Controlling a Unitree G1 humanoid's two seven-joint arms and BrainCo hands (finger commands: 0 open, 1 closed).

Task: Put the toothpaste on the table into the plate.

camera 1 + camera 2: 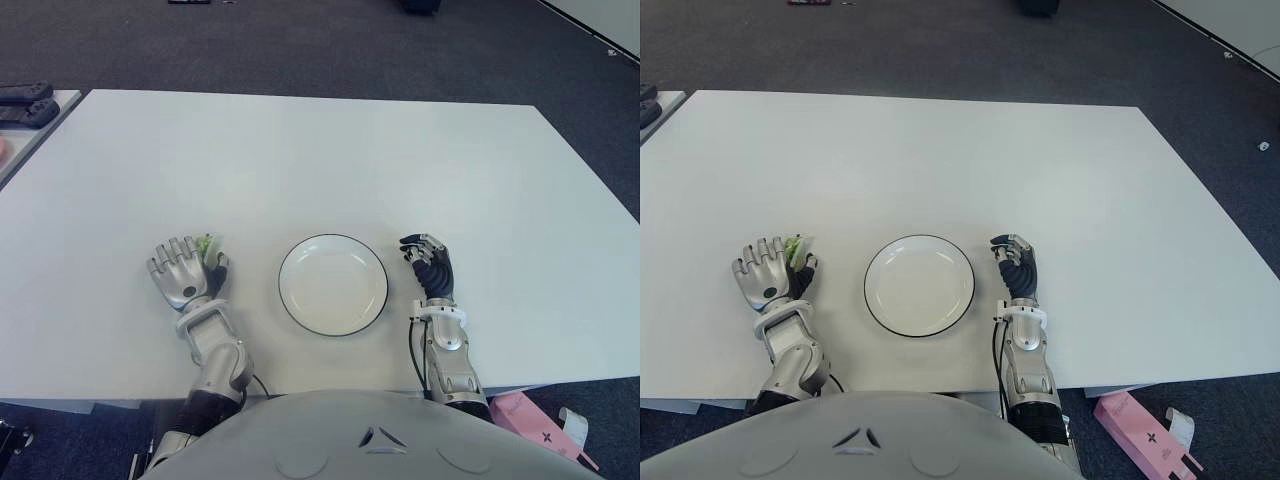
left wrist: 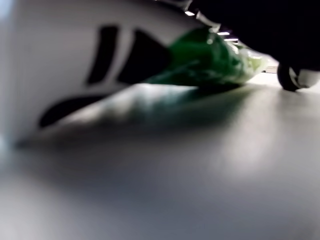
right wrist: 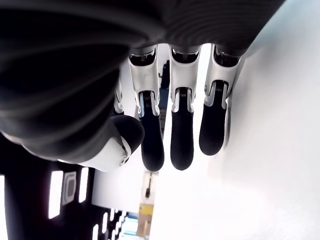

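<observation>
The toothpaste [image 1: 208,243], a green-and-white tube, is seen lying on the table [image 1: 300,160] under the left hand [image 1: 186,270], at about nine o'clock from the plate [image 1: 333,284]. Only its green end is shown past the fingertips in the eye views. In the left wrist view the tube [image 2: 150,60] is seen close up, flat on the surface and partly covered by the dark palm. The hand is laid over the tube with the fingers extended rather than curled; the tube is not yet gripped, since no finger is seen wrapped beneath it. The placement is judged to be a preparation for a grasp from above: the palm is set over the tube so that the fingers can be closed round it before a lift.

The plate is shown white with a dark rim, near the table's front edge between the two hands, and nothing is held in it. The transfer is therefore judged not yet done.

The right hand [image 1: 431,263] is seen at three o'clock from the plate, just beside its rim. In its wrist view the fingers [image 3: 181,135] are loosely curled over bare table and nothing is held in them; it is judged to be kept clear of the plate.
</observation>
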